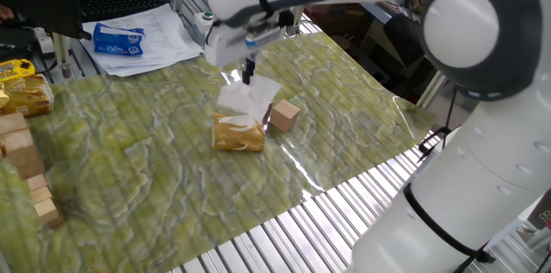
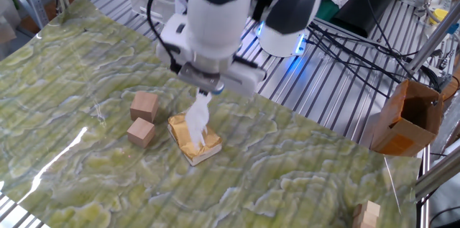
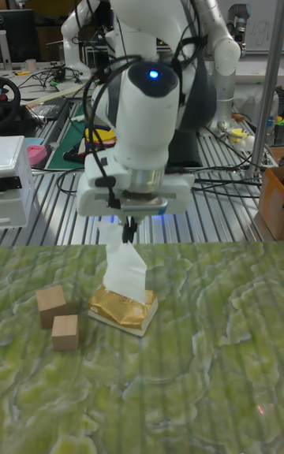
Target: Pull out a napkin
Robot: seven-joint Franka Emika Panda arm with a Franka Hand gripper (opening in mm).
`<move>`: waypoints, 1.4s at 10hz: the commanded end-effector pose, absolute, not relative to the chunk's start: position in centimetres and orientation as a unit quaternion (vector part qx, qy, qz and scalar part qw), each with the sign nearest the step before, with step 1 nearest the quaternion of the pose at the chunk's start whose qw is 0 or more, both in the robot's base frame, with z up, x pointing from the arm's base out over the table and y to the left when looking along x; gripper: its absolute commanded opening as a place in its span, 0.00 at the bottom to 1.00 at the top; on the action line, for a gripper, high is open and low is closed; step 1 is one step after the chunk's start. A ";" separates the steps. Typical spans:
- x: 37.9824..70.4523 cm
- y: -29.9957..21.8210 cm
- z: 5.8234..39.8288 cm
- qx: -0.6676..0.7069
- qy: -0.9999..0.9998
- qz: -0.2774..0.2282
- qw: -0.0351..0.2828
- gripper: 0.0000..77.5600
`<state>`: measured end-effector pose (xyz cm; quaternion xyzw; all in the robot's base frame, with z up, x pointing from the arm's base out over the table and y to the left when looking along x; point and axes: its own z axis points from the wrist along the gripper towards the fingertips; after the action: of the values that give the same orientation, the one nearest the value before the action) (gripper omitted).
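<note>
The white napkin (image 1: 244, 99) (image 2: 196, 118) (image 3: 125, 269) hangs above the yellow-tan tissue pack (image 1: 238, 134) (image 2: 192, 142) (image 3: 122, 308), its lower end free of the pack's slot. My gripper (image 1: 248, 71) (image 2: 204, 94) (image 3: 128, 232) is above the pack, shut on the napkin's top edge. The pack lies flat on the green marbled mat.
Two wooden cubes (image 2: 144, 104) (image 2: 141, 132) sit next to the pack. Printed papers with a blue packet (image 1: 118, 39) lie at the mat's far edge. Wooden blocks (image 1: 24, 165) line the left side. A brown cardboard box (image 2: 407, 116) stands off the mat.
</note>
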<state>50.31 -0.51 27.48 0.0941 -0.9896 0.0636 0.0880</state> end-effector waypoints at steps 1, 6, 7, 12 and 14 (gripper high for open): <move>49.3 1.0 31.0 0.075 -0.989 0.068 0.103 0.01; 48.2 2.8 32.3 0.050 -0.991 0.066 0.107 0.01; 47.8 3.4 32.6 0.040 -0.992 0.063 0.106 0.01; 46.7 6.9 33.4 -0.002 -0.991 0.059 0.122 0.01; 46.9 8.4 33.1 -0.019 -0.990 0.061 0.126 0.01</move>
<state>46.79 6.91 33.16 0.0025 -0.9911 0.0603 0.1189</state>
